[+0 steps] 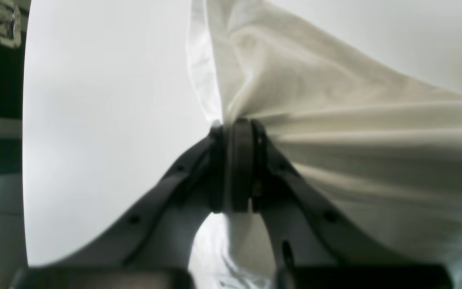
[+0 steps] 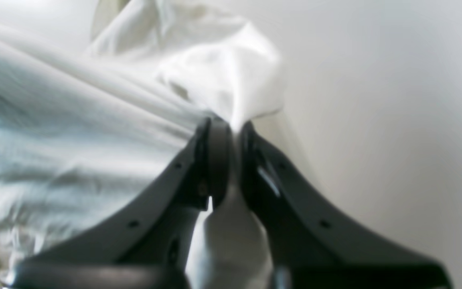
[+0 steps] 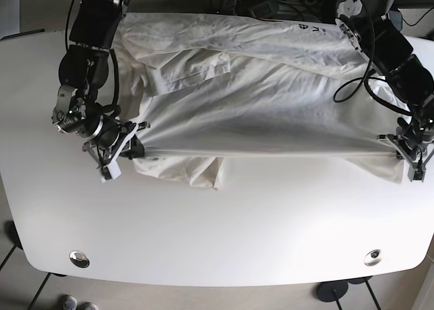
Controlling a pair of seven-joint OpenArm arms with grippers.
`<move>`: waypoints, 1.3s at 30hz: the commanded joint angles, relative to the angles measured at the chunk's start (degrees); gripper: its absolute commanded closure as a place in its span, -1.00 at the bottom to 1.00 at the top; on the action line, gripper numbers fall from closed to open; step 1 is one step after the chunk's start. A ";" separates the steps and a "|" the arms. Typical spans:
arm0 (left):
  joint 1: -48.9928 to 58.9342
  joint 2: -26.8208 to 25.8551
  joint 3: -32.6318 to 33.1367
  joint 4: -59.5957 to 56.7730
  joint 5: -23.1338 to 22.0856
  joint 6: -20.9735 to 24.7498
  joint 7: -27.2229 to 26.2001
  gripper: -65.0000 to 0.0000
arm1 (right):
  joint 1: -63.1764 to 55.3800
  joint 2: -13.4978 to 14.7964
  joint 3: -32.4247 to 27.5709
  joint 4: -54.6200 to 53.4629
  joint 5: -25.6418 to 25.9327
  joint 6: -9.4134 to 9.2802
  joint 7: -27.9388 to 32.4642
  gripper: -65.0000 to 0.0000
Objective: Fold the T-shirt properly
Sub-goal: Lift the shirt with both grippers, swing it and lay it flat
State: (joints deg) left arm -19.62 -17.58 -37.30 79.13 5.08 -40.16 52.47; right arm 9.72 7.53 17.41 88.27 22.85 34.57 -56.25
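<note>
A white T-shirt [image 3: 258,100] lies spread across the far half of the white table [image 3: 224,235]. Its near edge is pulled taut in a straight line between my two grippers. My left gripper [image 3: 399,154], on the right of the base view, is shut on a corner of the shirt [image 1: 335,120]; in its wrist view the pads [image 1: 241,160] pinch bunched cloth. My right gripper [image 3: 137,150], on the left, is shut on the other end of the shirt [image 2: 94,120], with cloth between its fingers [image 2: 217,160]. A fold of cloth hangs below the taut edge at the left.
Cables and dark equipment [image 3: 271,1] sit behind the table's far edge. Two round metal fittings [image 3: 79,258] are set in the near corners of the table. The table's near edge is rounded at the corners.
</note>
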 commanded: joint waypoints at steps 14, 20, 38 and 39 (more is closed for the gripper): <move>-50.41 1.89 13.34 -12.36 -0.73 0.16 2.52 0.97 | 54.33 14.49 -8.13 -18.34 1.02 0.38 -5.16 0.94; -54.89 1.63 13.08 -14.47 -0.73 0.16 2.70 0.97 | 61.71 14.67 -10.68 -18.34 1.10 0.47 -7.71 0.94; 7.79 1.36 -4.77 6.10 -0.91 0.16 0.06 0.98 | -14.33 8.43 7.95 11.12 8.93 0.55 -4.89 0.94; 9.46 1.36 -5.29 6.10 -0.91 0.16 0.06 0.98 | -16.79 7.46 8.48 12.43 8.93 0.55 -4.89 0.94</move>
State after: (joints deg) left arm -7.81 -14.50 -42.78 83.64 2.90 -41.19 53.74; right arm -9.52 13.34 25.65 100.27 33.08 35.86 -62.08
